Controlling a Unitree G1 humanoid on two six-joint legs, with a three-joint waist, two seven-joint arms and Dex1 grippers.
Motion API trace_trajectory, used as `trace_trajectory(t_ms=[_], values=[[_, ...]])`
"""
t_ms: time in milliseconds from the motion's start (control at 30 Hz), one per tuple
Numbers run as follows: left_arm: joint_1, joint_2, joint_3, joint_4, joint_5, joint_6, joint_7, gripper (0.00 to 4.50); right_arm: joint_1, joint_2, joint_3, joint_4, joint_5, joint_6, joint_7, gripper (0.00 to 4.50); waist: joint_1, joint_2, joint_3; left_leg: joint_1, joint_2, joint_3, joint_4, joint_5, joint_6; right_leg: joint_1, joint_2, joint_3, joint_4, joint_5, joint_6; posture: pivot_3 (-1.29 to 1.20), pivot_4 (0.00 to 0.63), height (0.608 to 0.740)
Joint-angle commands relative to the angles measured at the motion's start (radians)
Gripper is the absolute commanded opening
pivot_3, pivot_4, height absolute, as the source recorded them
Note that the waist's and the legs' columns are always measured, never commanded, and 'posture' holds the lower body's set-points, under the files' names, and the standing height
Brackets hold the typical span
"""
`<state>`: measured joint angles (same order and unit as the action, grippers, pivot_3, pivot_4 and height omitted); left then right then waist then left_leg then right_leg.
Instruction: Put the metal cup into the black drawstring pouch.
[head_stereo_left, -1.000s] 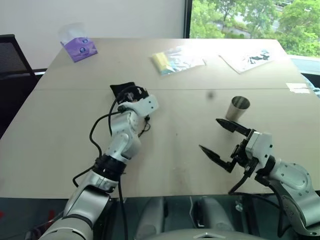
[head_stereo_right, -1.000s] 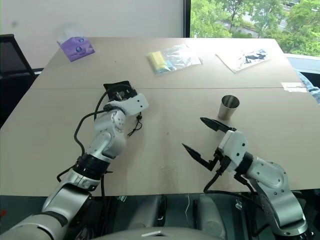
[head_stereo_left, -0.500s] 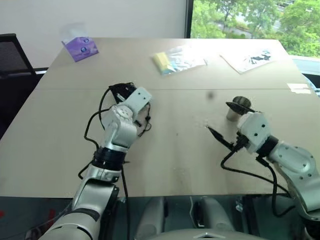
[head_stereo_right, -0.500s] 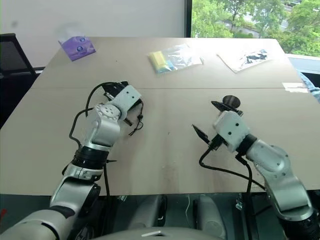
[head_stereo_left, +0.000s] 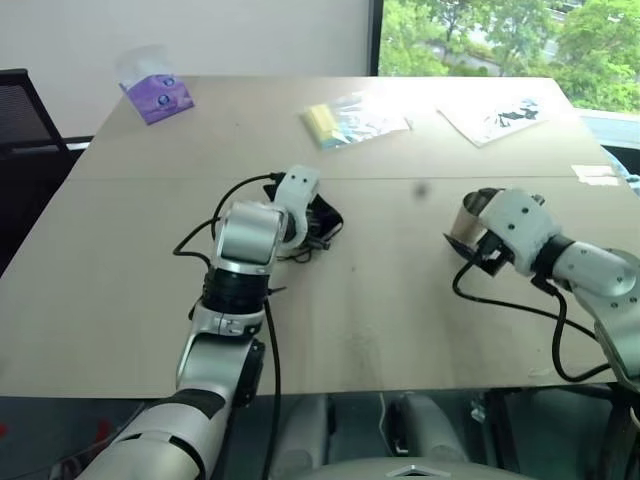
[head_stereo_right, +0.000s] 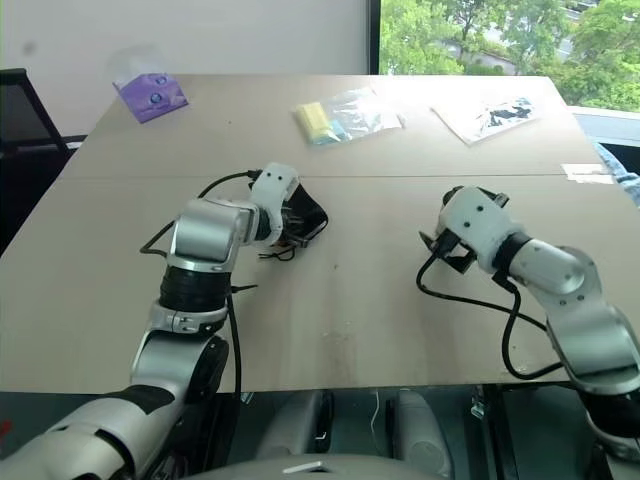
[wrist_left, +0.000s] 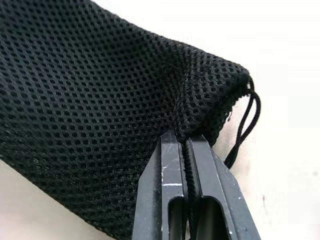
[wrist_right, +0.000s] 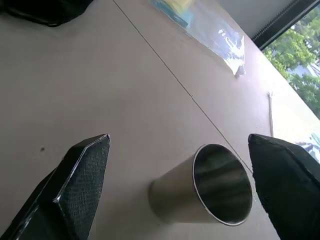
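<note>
- Your left gripper (wrist_left: 182, 142) is pressed together on the mesh of the black drawstring pouch (head_stereo_left: 322, 217), pinching the fabric near its corded mouth; the pouch lies toward the middle of the table (head_stereo_left: 120, 280), left of centre.
- That pinch looks thin and close to the hem; if you lift or tug hard, the mesh may slip free, or the mouth may stay flat and give the cup no opening.
- The metal cup (wrist_right: 210, 187) stands upright on the table's right half, near the seam, apart from the pouch.
- Your right gripper (wrist_right: 180, 185) is spread wide around the cup, neither finger touching. Close off-centre and a finger may tip the cup over and send it rolling.
</note>
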<state>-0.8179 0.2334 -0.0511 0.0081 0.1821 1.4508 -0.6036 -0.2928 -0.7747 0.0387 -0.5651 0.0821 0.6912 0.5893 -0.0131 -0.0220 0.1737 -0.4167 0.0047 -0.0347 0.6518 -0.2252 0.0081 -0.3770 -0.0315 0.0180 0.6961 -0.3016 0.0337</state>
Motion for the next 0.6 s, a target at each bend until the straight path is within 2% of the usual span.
trace_trajectory(t_ms=[33, 233, 500, 600], values=[[0.006, -0.003, -0.029, -0.051, -0.041, 0.003, 0.046, 0.05, -0.075, -0.027, -0.002, 0.048, 0.012, 0.033, 0.043, 4.5, 0.0, 0.0, 0.0, 0.0, 0.0, 0.0, 0.0, 0.0, 0.0, 0.0, 0.0, 0.0, 0.0, 0.0, 0.0, 0.0, 0.15, 0.74], [-0.005, -0.003, -0.029, -0.032, -0.101, -0.03, 0.104, 0.05, -0.206, -0.076, 0.046, 0.13, 0.007, 0.097, 0.109, 4.5, 0.001, 0.0, 0.0, 0.0, 0.0, 0.0, 0.0, 0.0, 0.0, 0.0, -0.002, 0.0, 0.0, 0.0, 0.0, 0.0, 0.15, 0.74], [-0.017, 0.016, -0.035, -0.035, -0.162, -0.03, 0.152, 0.05, -0.318, -0.08, 0.139, 0.155, -0.001, 0.163, 0.159, 4.5, 0.0, 0.0, 0.0, 0.0, 0.0, 0.0, 0.0, 0.0, -0.001, -0.001, -0.002, 0.001, 0.0, 0.0, 0.0, 0.0, 0.15, 0.74], [-0.008, 0.019, -0.025, -0.046, -0.181, -0.018, 0.171, 0.0, -0.323, -0.104, 0.166, 0.148, -0.002, 0.177, 0.194, 3.7, 0.001, 0.0, 0.0, 0.0, 0.0, 0.0, 0.0, 0.001, -0.001, -0.001, -0.002, 0.001, -0.001, 0.0, 0.0, 0.0, 0.15, 0.74]])
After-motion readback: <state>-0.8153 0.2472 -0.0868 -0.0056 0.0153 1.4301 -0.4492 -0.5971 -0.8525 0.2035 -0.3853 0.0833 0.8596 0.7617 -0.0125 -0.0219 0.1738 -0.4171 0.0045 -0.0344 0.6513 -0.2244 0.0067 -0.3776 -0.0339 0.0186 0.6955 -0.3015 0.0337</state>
